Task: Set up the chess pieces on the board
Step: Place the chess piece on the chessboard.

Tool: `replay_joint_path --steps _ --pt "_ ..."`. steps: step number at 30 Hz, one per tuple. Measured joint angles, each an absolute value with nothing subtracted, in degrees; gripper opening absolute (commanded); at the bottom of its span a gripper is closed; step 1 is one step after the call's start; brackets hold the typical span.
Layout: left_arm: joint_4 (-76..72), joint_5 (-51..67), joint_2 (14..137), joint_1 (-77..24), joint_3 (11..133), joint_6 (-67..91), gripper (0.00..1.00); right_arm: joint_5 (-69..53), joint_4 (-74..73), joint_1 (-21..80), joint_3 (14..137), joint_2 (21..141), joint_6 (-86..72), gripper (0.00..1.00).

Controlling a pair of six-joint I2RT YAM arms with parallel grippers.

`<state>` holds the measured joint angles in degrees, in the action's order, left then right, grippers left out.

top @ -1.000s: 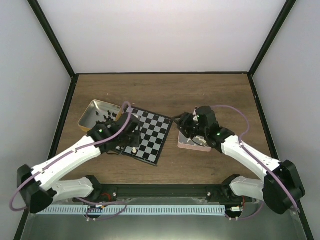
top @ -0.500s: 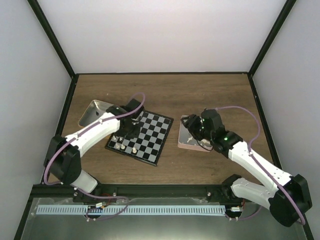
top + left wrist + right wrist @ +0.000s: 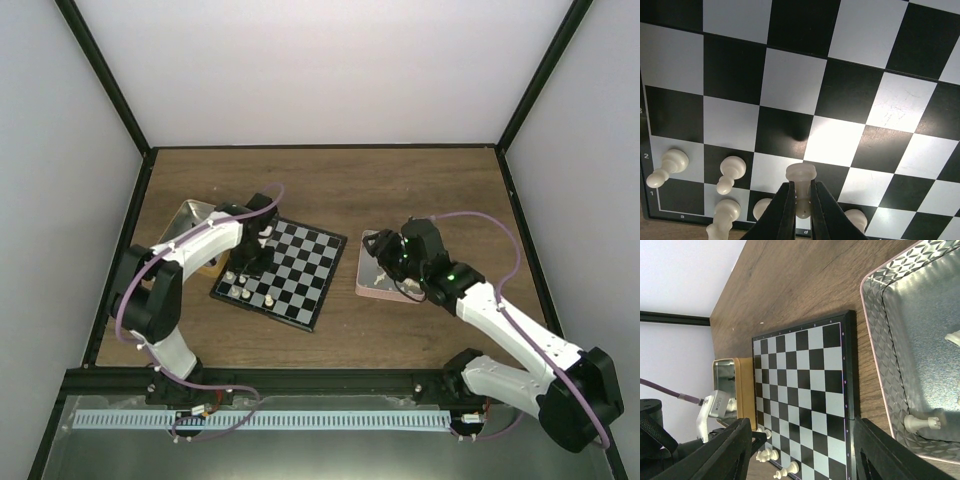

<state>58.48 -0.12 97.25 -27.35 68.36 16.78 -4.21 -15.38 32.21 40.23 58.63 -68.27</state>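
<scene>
The board [image 3: 312,262] lies left of centre, with a few cream-white pieces [image 3: 245,292] along its near left edge. My left gripper [image 3: 254,252] hangs over that corner. In the left wrist view it [image 3: 801,187] is shut on a white chess piece [image 3: 801,173], held upright just above the board [image 3: 790,85]. Several white pieces [image 3: 731,169] stand or lean in the first two rows. My right gripper [image 3: 386,250] is over the pink tin [image 3: 372,290]. Its jaws [image 3: 805,455] are wide open and empty. A white piece [image 3: 921,423] lies in the tin [image 3: 875,330].
A gold tin [image 3: 186,222] with black pieces sits left of the board, behind my left arm; it also shows in the right wrist view [image 3: 742,385]. Bare wooden table [image 3: 330,185] lies behind the board. Dark frame rails run along both table sides.
My left gripper is still over the board's left corner, but the arm's bend changed. More white pieces now stand on the near edge. My right gripper drew back slightly.
</scene>
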Motion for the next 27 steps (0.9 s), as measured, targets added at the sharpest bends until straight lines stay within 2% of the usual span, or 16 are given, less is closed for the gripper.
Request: replay_joint_path --steps 27 --pt "59.42 -0.73 99.15 -24.38 65.8 14.72 0.11 -4.19 -15.35 32.14 40.21 59.75 -67.94 0.58"
